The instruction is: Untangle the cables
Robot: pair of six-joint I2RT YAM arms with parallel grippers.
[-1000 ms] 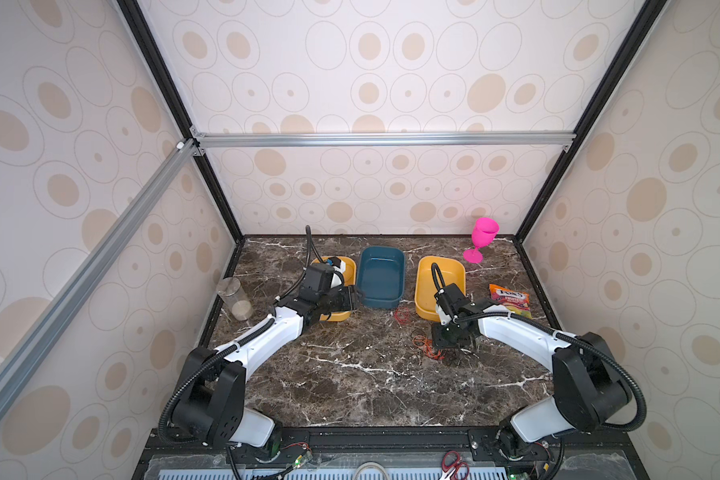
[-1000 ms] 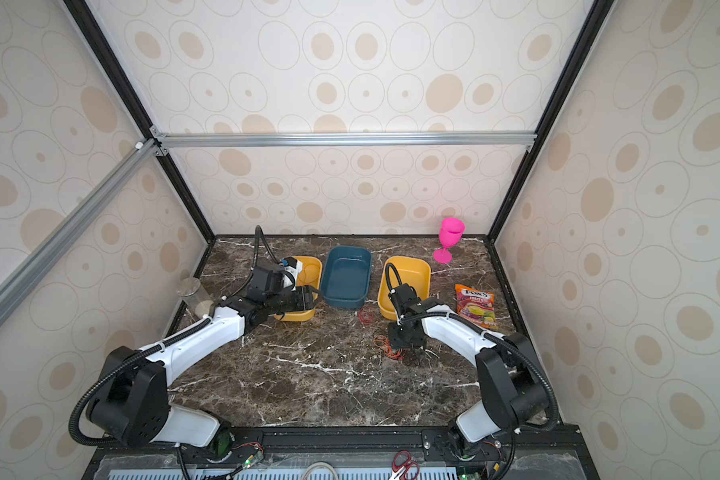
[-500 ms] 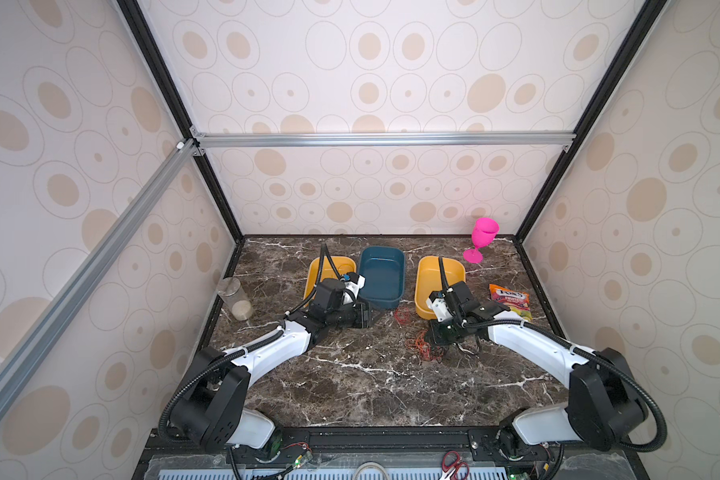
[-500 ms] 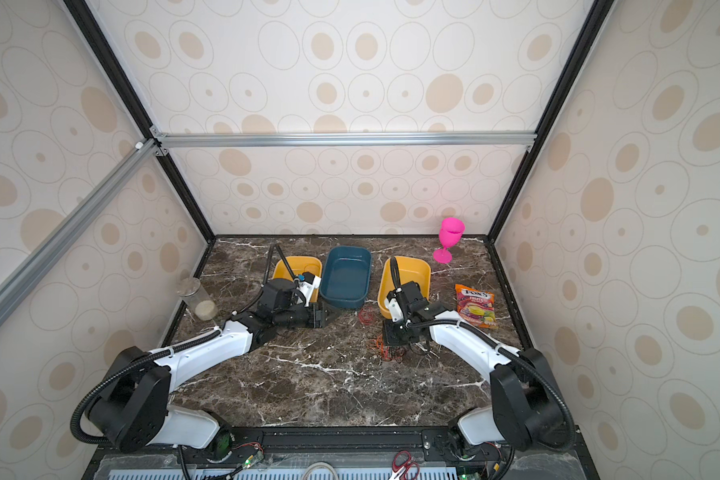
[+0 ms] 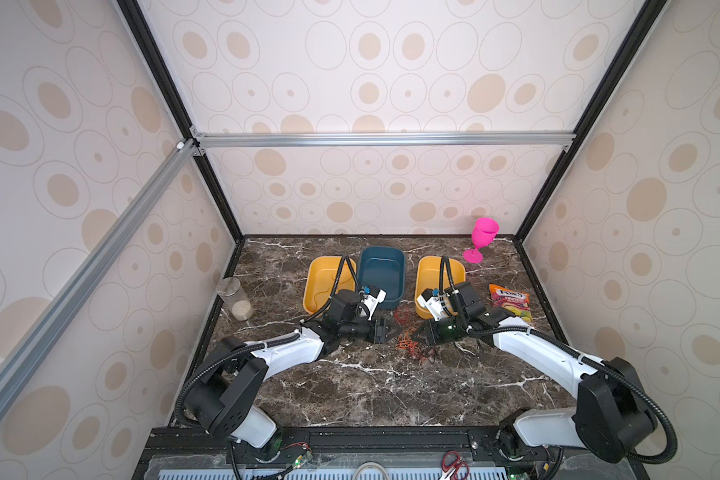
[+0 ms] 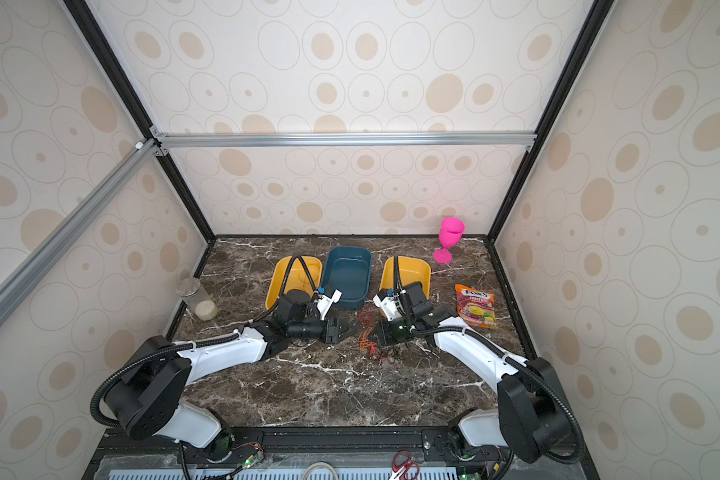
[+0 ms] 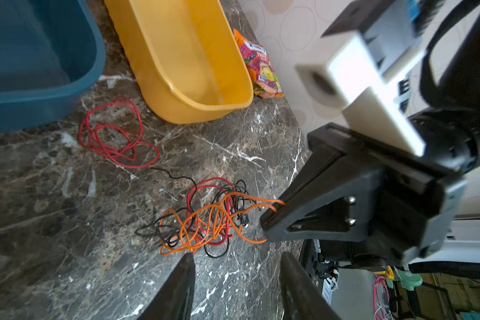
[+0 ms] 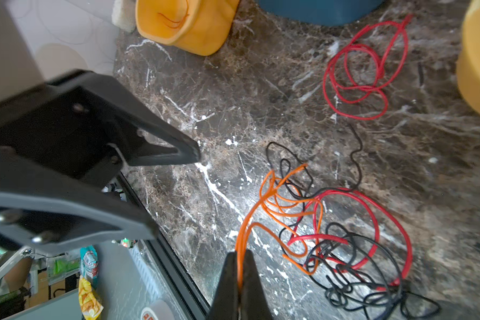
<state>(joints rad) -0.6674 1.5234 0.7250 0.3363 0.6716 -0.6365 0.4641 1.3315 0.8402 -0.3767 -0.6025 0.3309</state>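
Note:
A tangle of orange, red and black cables (image 7: 205,219) lies on the marble between both arms, seen in both top views (image 5: 410,347) (image 6: 371,343). My right gripper (image 8: 240,260) is shut on an orange cable (image 8: 263,199) that runs loosely out of the tangle. My left gripper (image 7: 236,257) stands open just short of the tangle, nothing between its fingers, facing the right gripper (image 5: 420,332). A separate red cable (image 7: 114,133) lies coiled nearer the trays. Another orange cable (image 8: 175,16) lies in the left yellow tray (image 5: 321,274).
A blue tray (image 5: 381,270) stands between the two yellow trays; the right yellow tray (image 5: 429,270) is beside my right wrist. A pink goblet (image 5: 484,235) and a snack bag (image 5: 510,301) are at the right, a jar (image 5: 235,297) at the left edge.
My left gripper swung from the left yellow tray toward the tangle in the middle. My right gripper closed on the orange cable and shifted slightly left.

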